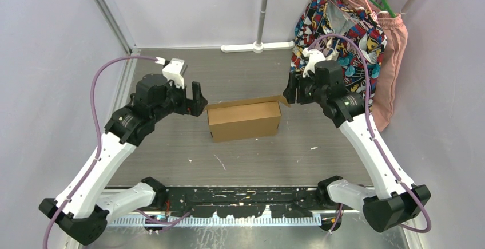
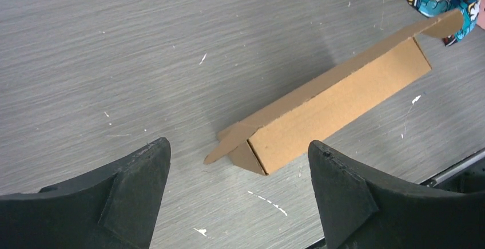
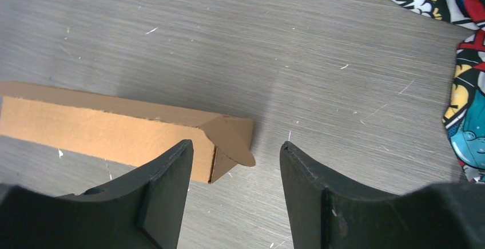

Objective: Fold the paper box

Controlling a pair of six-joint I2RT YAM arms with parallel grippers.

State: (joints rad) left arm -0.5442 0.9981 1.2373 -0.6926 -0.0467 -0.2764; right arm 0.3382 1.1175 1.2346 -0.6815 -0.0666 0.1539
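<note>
brown corrugated cardboard paper box [image 1: 244, 121]: lies at centre of grey table [image 1: 171, 146], betw. both grippers, long axis left-right, a loose end flap [image 3: 231, 140] pointed at each. judged light, stiff, easily creased; to be gripped at flap edges. left gripper [image 1: 198, 99] is spread wide, empty; right gripper [image 1: 290, 92] narrower, also empty.

Little legible shows in any view. The paper box [image 1: 244, 120] has plain brown cardboard faces with no print or label. The cartoon-print garment [image 1: 317, 17] hanging at the back is covered in bright comic figures, and a big letter like a "W" among them can be read
</note>
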